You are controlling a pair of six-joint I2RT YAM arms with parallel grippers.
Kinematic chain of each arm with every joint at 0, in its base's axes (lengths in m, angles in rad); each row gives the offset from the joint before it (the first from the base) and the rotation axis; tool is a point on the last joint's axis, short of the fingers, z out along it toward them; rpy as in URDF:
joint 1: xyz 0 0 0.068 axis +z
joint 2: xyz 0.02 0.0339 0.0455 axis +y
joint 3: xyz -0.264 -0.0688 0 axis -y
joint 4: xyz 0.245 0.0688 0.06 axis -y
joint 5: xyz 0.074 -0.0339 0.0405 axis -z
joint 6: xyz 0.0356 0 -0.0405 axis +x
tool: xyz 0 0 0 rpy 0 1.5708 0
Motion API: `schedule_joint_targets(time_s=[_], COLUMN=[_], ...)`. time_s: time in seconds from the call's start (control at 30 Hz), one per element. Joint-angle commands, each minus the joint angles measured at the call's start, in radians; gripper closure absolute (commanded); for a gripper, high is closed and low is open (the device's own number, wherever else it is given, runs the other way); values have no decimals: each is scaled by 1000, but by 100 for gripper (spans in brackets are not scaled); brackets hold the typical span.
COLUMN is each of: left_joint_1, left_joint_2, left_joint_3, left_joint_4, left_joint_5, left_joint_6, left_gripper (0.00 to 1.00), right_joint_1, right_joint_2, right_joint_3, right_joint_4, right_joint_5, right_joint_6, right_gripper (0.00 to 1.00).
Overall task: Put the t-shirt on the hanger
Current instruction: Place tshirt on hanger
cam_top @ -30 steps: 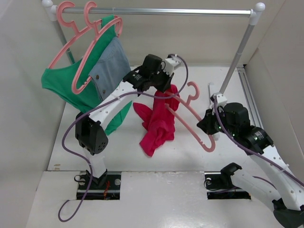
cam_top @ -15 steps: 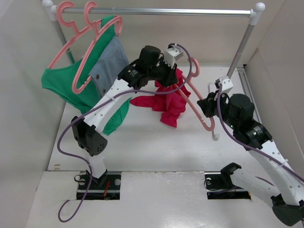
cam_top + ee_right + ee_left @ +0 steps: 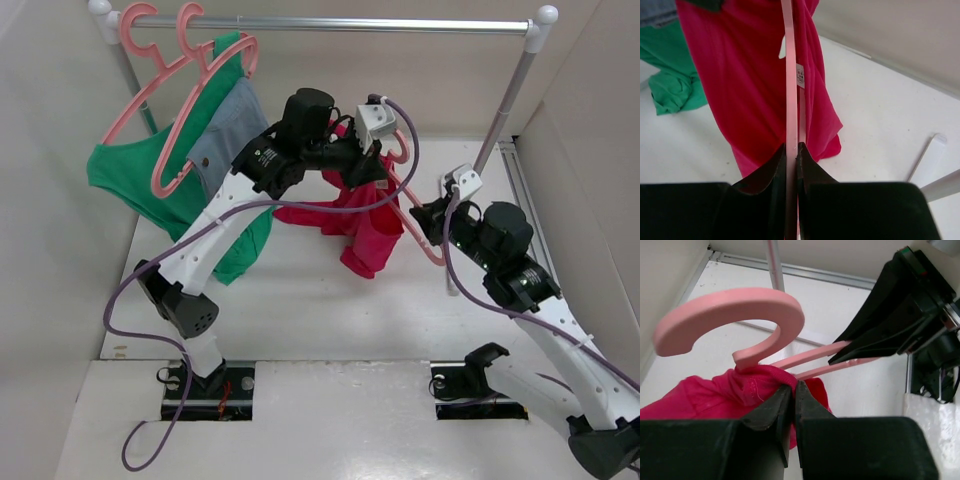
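Overhead, the clothes rail (image 3: 330, 22) serves as the reference. The t-shirt (image 3: 368, 228) hangs in a bunch below the rail's middle, well beneath the bar. The hanger (image 3: 730, 302) is also below the rail and not hooked on it.

The top view shows both arms meeting under the rail but hides their fingertips. The wrist views show them. From the left wrist, the left gripper (image 3: 794, 387) has its jaws pressed almost together on a fold of red cloth, directly under the curled hook. The hanger's two thin arms run from there to the other gripper. From the right wrist, the right gripper (image 3: 791, 147) is clamped tight on one thin pink bar. The shirt drapes on both sides of that bar, just beyond the fingertips.

The right wrist view shows a small white label (image 3: 800, 75) against the bar. Its print is too small to read.

At the rail's left end, a green garment (image 3: 130, 180) and a grey-blue garment (image 3: 235, 135) hang on pink hangers.
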Motion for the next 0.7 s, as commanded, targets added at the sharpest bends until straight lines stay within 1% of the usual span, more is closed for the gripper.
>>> schedule_joint_targets(time_s=[0.0, 0.03, 0.07, 0.13, 0.2, 0.23, 0.3, 0.33, 0.43, 0.47, 0.5, 0.57, 0.67], left_joint_1=[-3, -3, -3, -3, -3, -3, -3, 7, 33, 53, 63, 78, 89], left_joint_2=[-62, -74, -75, -101, -116, -130, -144, -153, -176, -185, -194, -228, -260], left_joint_3=[45, 10, -1, -11, -21, -21, -21, -21, -76, -100, -158, -226, -369], left_joint_4=[-57, -66, -81, -107, -127, -137, -146, -146, -129, -112, -91, -22, 39], left_joint_5=[63, 63, 63, 54, 6, -14, -38, -38, -66, -77, -86, -86, -57], left_joint_6=[142, 160, 179, 280, 355, 421, 478, 501, 562, 584, 601, 671, 812], left_gripper=[100, 88, 80, 67, 58, 56, 55, 51, 43, 38, 36, 30, 19], right_joint_1=[-45, -59, -59, -59, -59, -59, -59, -59, -59, -59, -59, -59, -59], right_joint_2=[-46, -58, -69, -98, -110, -119, -119, -130, -130, -130, -130, -130, -119], right_joint_3=[-61, -73, -84, -98, -110, -123, -136, -147, -156, -156, -156, -156, -146], right_joint_4=[157, 174, 190, 210, 210, 220, 220, 220, 231, 240, 240, 249, 250], right_joint_5=[-118, -150, -161, -176, -212, -224, -238, -238, -259, -259, -270, -296, -350], right_joint_6=[-25, -25, -25, -34, -44, -44, -44, -44, -44, -44, -44, -35, -35], right_gripper=[100, 100, 100, 100, 100, 100, 100, 100, 100, 100, 100, 100, 100])
